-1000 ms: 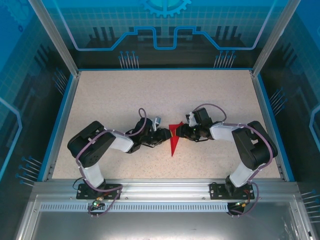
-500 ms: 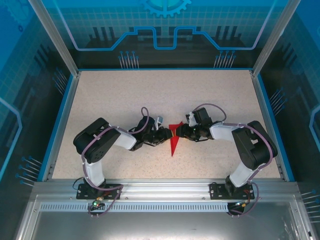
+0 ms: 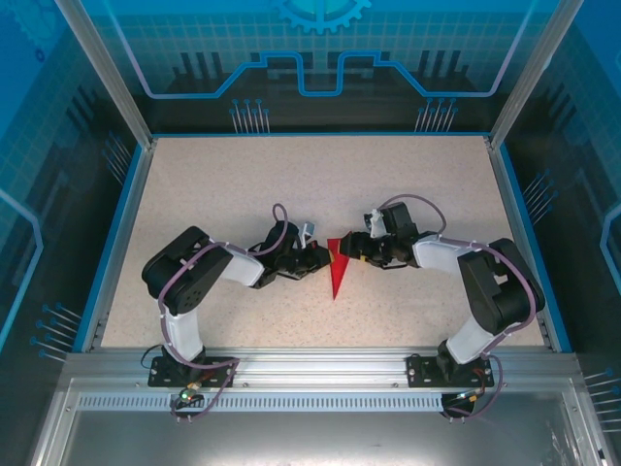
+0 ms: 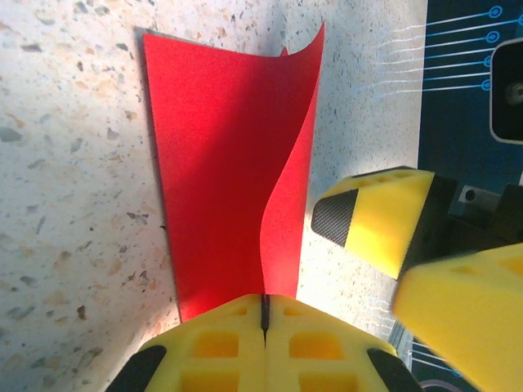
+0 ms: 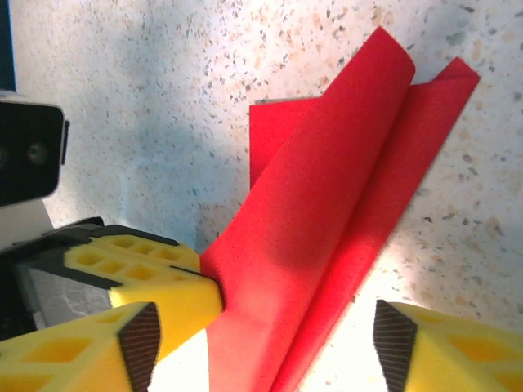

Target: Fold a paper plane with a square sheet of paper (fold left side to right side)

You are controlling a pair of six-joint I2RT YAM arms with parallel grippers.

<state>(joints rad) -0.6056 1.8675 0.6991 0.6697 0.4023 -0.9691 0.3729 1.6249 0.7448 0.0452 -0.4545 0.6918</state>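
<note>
Paper plane (image 3: 336, 275) lies on table (image 3: 243, 194), left claw (image 4: 263, 309) pinching, right claw (image 5: 265, 343) straddling.

The left claw (image 4: 264, 314) pinches the near edge of the curled red paper (image 4: 216, 163), the right claw (image 4: 368, 257) beside.

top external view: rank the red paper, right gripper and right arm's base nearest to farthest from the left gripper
1. red paper, pinched in the shut left gripper, in the middle.
2. right gripper, open, just across the paper to the right.
3. right arm's base, at the near right edge.
</note>
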